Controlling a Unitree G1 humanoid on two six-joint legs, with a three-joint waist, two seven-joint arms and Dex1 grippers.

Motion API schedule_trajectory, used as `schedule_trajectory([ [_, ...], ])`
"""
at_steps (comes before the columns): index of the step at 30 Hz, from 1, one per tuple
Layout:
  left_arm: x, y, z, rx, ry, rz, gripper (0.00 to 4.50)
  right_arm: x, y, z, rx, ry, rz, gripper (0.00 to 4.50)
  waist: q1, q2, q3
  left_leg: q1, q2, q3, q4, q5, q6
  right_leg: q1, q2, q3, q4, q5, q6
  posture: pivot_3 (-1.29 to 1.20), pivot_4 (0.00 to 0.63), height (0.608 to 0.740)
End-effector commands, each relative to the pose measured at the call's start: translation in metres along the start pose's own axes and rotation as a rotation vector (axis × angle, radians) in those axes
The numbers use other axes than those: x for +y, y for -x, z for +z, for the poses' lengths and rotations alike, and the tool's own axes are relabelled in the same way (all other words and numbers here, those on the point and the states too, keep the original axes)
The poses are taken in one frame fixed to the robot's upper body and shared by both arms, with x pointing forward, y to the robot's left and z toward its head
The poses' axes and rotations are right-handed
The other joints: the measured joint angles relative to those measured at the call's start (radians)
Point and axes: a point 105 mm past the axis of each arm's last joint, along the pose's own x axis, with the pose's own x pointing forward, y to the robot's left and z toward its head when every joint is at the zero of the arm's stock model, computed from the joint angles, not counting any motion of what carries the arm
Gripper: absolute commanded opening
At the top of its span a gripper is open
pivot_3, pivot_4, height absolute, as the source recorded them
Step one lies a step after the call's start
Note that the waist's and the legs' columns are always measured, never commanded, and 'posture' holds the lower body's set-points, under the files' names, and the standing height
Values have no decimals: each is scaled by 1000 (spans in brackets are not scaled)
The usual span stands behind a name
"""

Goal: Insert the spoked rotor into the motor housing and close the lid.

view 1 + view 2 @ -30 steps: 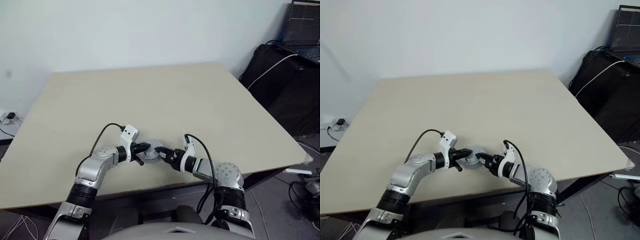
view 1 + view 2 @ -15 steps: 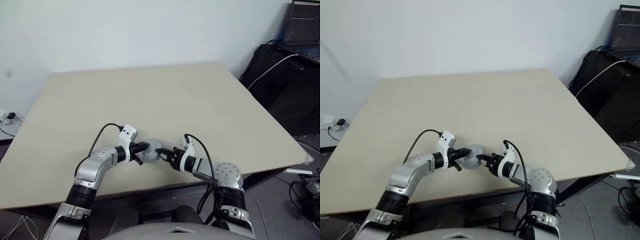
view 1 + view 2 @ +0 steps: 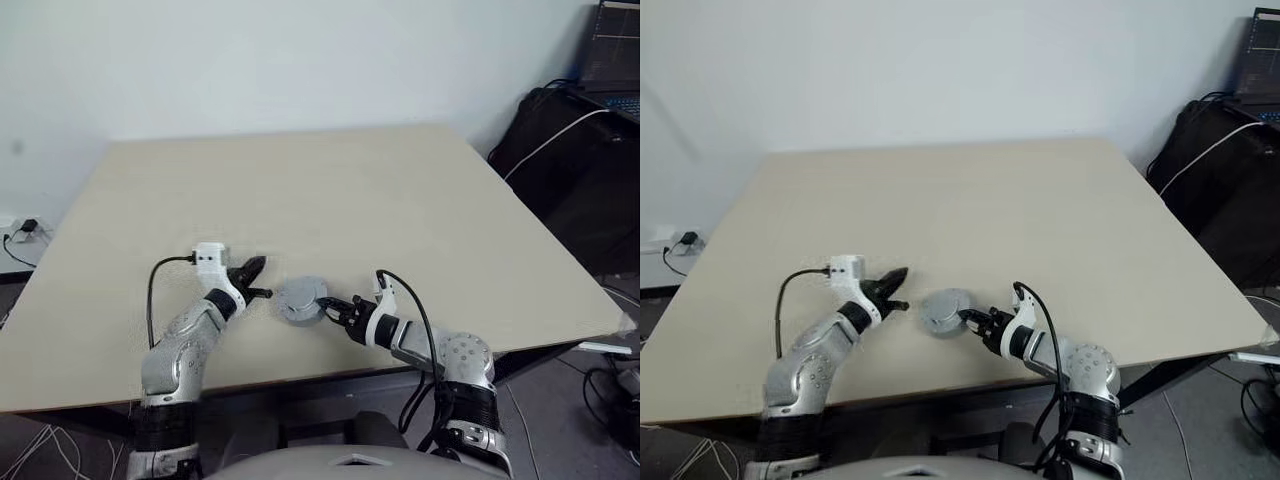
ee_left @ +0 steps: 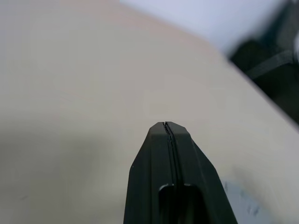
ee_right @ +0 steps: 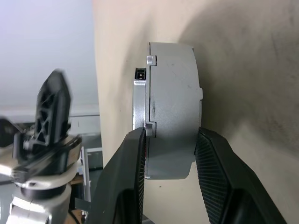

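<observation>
Presently: motor housing, closed grey drum, lid seated, contents hidden, clamped between right gripper fingers. Left gripper beside it, fingers pressed together, empty.

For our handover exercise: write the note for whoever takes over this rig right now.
Left gripper: shut, empty, clear of the motor, to its left.
Right gripper: shut on the closed motor, a finger on each flat face, holding it roughly flat at the table.
Done: lid looks seated on the housing; rotor cannot be seen, presumably inside.
Left: check the lid's seam, set the motor down, release.
</observation>
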Motion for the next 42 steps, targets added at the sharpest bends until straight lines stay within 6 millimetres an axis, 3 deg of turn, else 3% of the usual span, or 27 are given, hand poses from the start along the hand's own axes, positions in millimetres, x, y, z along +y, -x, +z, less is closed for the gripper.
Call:
schedule_trajectory([
  [1, -8, 16, 7, -90, 79, 1, 0, 22, -11, -12, -4, -46, 101, 1248, 1, 0, 0, 0, 0, 0, 0, 0, 0, 0, 0, 0, 0, -1, -1, 0, 0, 740],
  [7, -20, 38, -41, 19, 298, -4, 0, 28, -10, -12, 1, -51, 128, 1230, 0, 1, 2, 1, 0, 0, 1, 0, 0, -1, 0, -3, 0, -6, -4, 0, 0, 740],
  [10, -25, 43, -51, 24, 388, 1, 0, 33, -10, -12, 4, -54, 151, 1230, -2, -1, 4, 1, 0, 1, 1, -1, 1, -1, 0, -2, 0, -8, 0, 0, 0, 740],
  [16, -30, 48, -50, -63, 630, -17, 1877, 56, -9, -5, -32, -60, 254, 1219, -6, 0, 8, 1, 1, 0, 1, -1, 0, -2, 1, -3, 0, -8, -1, 0, 0, 740],
  [24, -36, 50, -46, -118, 784, -59, 4500, 83, -6, 2, -72, -56, 362, 1219, -8, -2, 12, -1, 0, 1, 1, 0, 1, -1, 3, -3, 0, -9, -1, 0, 0, 740],
  [32, -55, 48, -33, -150, 922, -221, 4500, 93, -7, -13, 15, -41, 402, 1219, -13, -2, 12, -1, 0, 1, 1, 0, 1, 0, 7, -2, 0, -9, -1, 0, 0, 740],
  [42, -60, 47, -33, -156, 985, -260, 4500, 93, -6, -22, 77, -18, 386, 1219, -13, -2, 12, -1, 0, 1, 1, 0, 2, 0, 7, -2, 0, -9, -1, 0, 0, 740],
])
